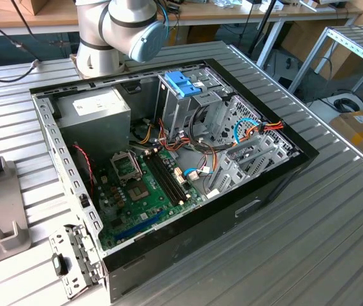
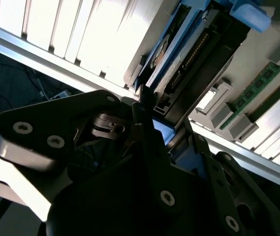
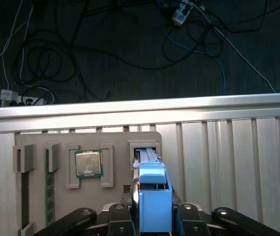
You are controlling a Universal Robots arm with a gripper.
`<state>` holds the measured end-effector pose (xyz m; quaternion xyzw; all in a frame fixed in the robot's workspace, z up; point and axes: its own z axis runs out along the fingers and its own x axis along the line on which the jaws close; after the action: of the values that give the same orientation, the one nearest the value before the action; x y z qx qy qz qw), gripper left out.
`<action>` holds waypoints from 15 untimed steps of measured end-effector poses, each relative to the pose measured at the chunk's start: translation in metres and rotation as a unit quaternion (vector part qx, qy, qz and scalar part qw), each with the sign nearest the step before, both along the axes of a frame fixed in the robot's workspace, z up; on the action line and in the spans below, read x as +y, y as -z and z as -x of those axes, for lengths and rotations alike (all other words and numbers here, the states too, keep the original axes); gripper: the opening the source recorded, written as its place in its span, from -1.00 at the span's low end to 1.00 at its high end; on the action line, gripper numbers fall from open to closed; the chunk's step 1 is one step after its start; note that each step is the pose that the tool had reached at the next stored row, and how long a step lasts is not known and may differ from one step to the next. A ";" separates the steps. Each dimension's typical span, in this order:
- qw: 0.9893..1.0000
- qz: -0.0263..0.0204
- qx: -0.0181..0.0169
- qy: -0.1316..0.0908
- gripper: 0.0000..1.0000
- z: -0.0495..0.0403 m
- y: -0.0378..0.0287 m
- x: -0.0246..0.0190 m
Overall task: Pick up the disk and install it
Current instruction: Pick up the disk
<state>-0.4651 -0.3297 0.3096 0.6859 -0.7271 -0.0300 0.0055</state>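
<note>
Well, in the exterior view a big open computer case (image 1: 169, 159) lies on the ribbed metal desk (image 1: 309, 242). Inside it I see a green board (image 1: 143, 191), a grey power box (image 1: 95, 108) and a blue latch piece (image 1: 183, 83). The robot arm (image 1: 118, 32) stands behind the case. A grey tray (image 1: 3, 210) sits on the desk at the exterior view's left, apart from the case.

In the second wrist view, the disk (image 2: 179, 64) stands on its thin edge in a slot of the tray (image 2: 277, 118). The black end effector (image 2: 164, 128) reaches up to it, and its two fingers hold the disk's frame.

In the first wrist view, the end effector (image 3: 154, 214) is closed snugly on the disk (image 3: 152, 184), with a dark finger on each side of its light-blue frame. The disk sits in its slot in the tray (image 3: 115, 142). A square chip (image 3: 88, 163) and green memory sticks (image 3: 47, 187) lie in other slots of the tray.
</note>
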 end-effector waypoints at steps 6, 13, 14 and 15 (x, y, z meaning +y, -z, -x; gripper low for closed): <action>1.000 0.000 0.000 0.000 -0.26 0.0000 -0.0031 0.0000; 1.000 0.000 0.000 0.000 -0.26 0.0000 -0.0072 0.0000; 1.000 0.000 0.000 0.000 -0.26 0.0000 -0.0079 0.0000; 1.000 0.000 0.000 0.000 -0.26 0.0000 -0.0089 0.0000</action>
<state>-0.4651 -0.3296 0.3185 0.6859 -0.7271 -0.0300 0.0055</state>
